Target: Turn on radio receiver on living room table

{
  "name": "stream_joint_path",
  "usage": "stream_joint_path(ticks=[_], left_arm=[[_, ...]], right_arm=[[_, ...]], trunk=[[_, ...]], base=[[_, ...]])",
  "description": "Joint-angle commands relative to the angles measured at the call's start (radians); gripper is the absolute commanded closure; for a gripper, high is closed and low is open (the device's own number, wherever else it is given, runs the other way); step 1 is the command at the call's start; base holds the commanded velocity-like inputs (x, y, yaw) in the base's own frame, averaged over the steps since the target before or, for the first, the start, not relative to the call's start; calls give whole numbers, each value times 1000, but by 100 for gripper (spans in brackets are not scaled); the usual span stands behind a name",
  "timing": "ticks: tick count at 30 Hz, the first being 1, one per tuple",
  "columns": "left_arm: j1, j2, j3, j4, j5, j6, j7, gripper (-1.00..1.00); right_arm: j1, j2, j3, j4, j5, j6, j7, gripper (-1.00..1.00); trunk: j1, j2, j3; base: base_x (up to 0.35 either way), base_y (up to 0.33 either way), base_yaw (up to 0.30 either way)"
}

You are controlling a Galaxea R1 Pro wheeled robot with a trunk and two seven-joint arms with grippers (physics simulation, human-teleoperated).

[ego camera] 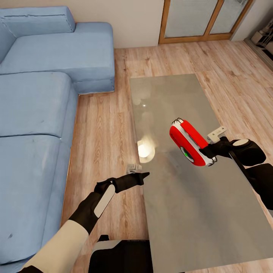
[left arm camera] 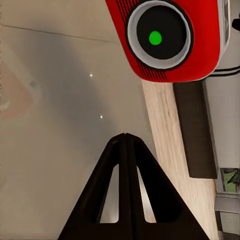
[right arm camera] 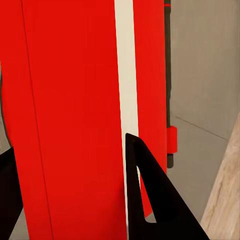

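The right claw (ego camera: pixel 211 151) grips the radio (ego camera: pixel 188 141), holding it up above the table (ego camera: pixel 197 212). The left claw (ego camera: pixel 141 177), clenched, points toward its dial (left arm camera: pixel 159 36), well short of it. A green light there suggests it's probably on already

living room: blue sofa (ego camera: pixel 41 106); table (ego camera: pixel 197 212)

The small glossy red radio receiver with a white band and trim (ego camera: pixel 188 142) is lifted clear of the long low table with a glossy grey-beige top (ego camera: pixel 189 212) and tilted, clamped in the right gripper (ego camera: pixel 208 151). Its round dark dial (left arm camera: pixel 159 38) shows a green light at its centre. The table stands on light wood plank floor.
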Motion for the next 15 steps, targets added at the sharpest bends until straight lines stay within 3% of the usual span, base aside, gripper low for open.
stream_joint_path(ticks=[1, 9, 12, 15], left_arm=[[0, 0, 1, 0, 0, 0, 0, 100], [0, 1, 1, 40, -1, -1, 3, 100], [0, 3, 1, 58, -1, -1, 4, 100], [0, 3, 1, 79, -1, -1, 4, 100]], right_arm=[[0, 0, 0, 0, 4, 0, 0, 100], [0, 10, 2, 1, 0, 0, 1, 100], [0, 39, 4, 3, -1, 0, 14, 100], [0, 52, 6, 5, -3, 0, 16, 100]], trunk=[[0, 0, 0], [0, 0, 0], [0, 0, 0], [0, 0, 0]], base=[[0, 0, 0], [0, 0, 0], [0, 0, 0], [0, 0, 0]])
